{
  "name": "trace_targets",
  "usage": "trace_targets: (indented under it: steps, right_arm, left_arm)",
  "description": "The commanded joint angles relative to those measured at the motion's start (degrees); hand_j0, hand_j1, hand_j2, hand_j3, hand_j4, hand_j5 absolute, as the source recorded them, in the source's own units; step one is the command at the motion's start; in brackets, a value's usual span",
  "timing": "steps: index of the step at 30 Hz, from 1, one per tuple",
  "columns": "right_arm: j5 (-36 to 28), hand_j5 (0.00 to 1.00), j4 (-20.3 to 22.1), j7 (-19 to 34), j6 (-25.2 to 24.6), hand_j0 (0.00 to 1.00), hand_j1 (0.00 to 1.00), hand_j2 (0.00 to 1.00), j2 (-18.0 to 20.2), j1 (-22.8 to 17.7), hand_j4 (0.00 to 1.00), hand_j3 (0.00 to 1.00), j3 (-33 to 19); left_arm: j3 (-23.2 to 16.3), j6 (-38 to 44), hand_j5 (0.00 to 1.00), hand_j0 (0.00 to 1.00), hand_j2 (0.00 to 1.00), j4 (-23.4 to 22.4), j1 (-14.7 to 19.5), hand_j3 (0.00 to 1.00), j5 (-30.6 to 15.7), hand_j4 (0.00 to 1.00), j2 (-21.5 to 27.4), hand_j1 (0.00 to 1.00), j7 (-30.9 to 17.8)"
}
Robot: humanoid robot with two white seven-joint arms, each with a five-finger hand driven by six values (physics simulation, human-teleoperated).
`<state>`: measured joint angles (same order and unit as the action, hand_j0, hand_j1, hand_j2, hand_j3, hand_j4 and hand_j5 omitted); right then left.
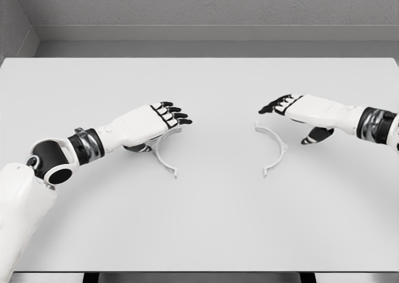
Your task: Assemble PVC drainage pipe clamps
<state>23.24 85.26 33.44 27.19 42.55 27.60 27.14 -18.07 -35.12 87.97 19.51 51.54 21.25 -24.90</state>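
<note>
Two white half-ring clamp pieces lie flat on the white table (206,220). The left clamp half (163,161) curves open toward the right, and its upper end lies under my left hand (171,116). That hand hovers palm down with fingers stretched out, holding nothing. The right clamp half (274,148) curves open toward the left. My right hand (282,105) sits just above and right of its upper end, fingers extended, thumb hanging down, nothing grasped. A wide gap separates the two halves.
The table stands a little short of a grey back wall (206,9). Its front edge runs along the bottom of the picture. Nothing else lies on it.
</note>
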Motion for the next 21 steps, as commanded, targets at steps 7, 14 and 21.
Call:
trace_targets:
  steps: [7,14,21]
  right_arm:
    - [0.49,1.00,-0.97,-0.04,-0.12,1.00,1.00,1.00,-0.54,0.00,1.00,1.00,0.98]
    - [2.16,1.00,-3.52,-0.48,-0.12,1.00,1.00,1.00,-2.29,1.58,1.00,1.00,2.48]
    - [2.16,1.00,-3.43,-0.48,-0.12,1.00,1.00,1.00,-2.56,1.58,1.00,1.00,2.48]
  left_arm:
    - [-0.03,0.12,1.00,1.00,1.00,0.01,0.00,1.00,0.40,1.00,-1.21,1.00,0.03]
    - [0.85,0.12,1.00,1.00,1.00,-1.04,0.44,1.00,0.58,1.00,-1.21,1.00,0.03]
    - [0.85,0.12,1.00,1.00,1.00,-2.36,1.50,1.00,0.58,1.00,-0.77,1.00,0.03]
